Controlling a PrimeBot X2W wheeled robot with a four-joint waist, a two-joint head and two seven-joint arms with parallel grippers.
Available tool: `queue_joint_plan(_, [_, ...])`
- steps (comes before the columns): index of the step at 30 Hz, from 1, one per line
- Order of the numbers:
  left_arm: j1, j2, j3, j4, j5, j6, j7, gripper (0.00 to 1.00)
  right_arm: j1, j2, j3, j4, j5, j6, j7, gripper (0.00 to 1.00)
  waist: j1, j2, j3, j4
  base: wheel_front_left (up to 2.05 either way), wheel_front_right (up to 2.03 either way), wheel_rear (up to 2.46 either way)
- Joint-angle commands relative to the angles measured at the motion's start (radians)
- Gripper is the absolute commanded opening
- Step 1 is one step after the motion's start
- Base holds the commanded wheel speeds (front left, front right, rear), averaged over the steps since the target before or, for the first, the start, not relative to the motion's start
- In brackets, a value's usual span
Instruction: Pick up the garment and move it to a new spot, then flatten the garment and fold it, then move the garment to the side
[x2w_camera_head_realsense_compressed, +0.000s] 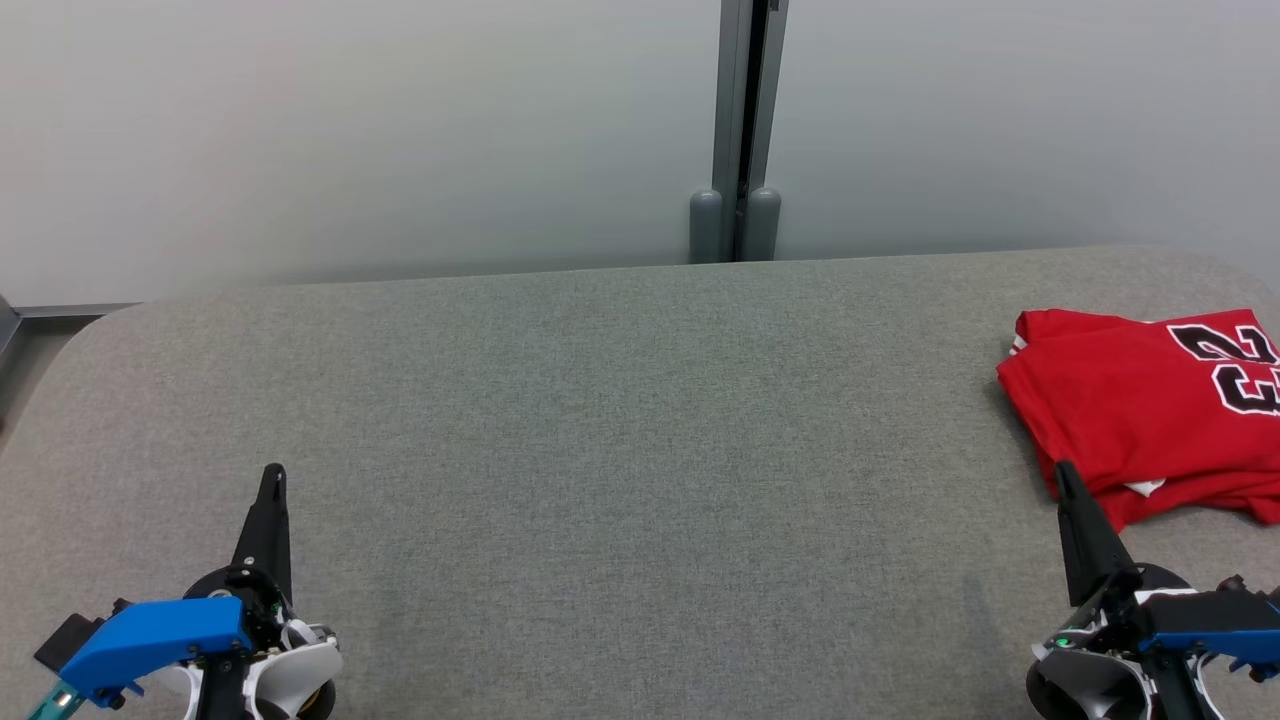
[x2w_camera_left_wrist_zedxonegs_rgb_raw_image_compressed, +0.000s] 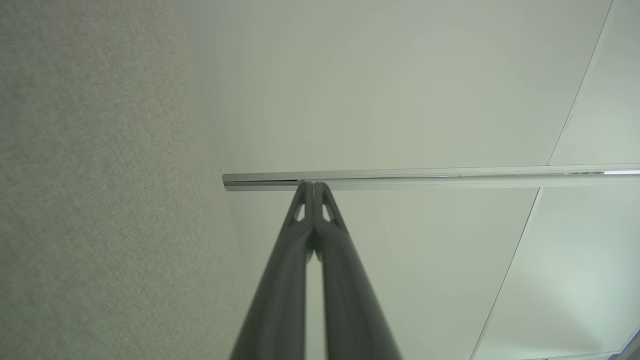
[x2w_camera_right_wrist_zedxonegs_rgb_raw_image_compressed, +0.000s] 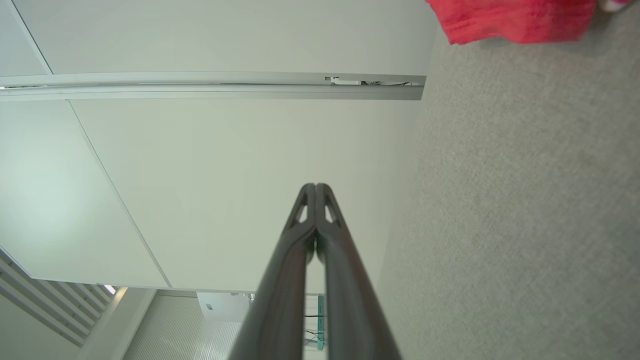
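Garment: a red shirt with black and white numbers, lying loosely folded at the far right of the grey table. Part of it runs off the side of the head view.
How it will handle: it looks soft, light and floppy. I think it will sag and fall open when lifted. It will not break.
Where to hold: probably a thick edge or a corner. Two corners, one in each tool, should let it hang flat.
Left tool: fingers pressed together, holding nothing, well apart from the red shirt.
Right tool: fingers pressed together, holding nothing, tip near the shirt's front edge.
Head view: shows the numbers, both tools and how far apart they are.
Right wrist view: shows bare table between the tool tip and the red cloth, so they are not touching.
Left wrist view: shows the table, a pale wall and a metal rail.
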Motion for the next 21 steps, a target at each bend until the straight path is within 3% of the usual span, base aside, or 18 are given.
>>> queue_joint_plan(1, [-0.01,-0.002,0.003,-0.004,-0.001,-0.004,0.005,0.0,-0.014,-0.004,-0.002,-0.003,0.003,0.0,0.003,0.0,0.0,-0.0001,0.0,0.0,0.0,0.0,0.0])
queue_joint_plan(21, [-0.01,-0.002,0.003,-0.004,-0.001,-0.004,0.005,0.0,-0.014,-0.004,-0.002,-0.003,0.003,0.0,0.003,0.0,0.0,-0.0001,0.0,0.0,0.0,0.0,0.0])
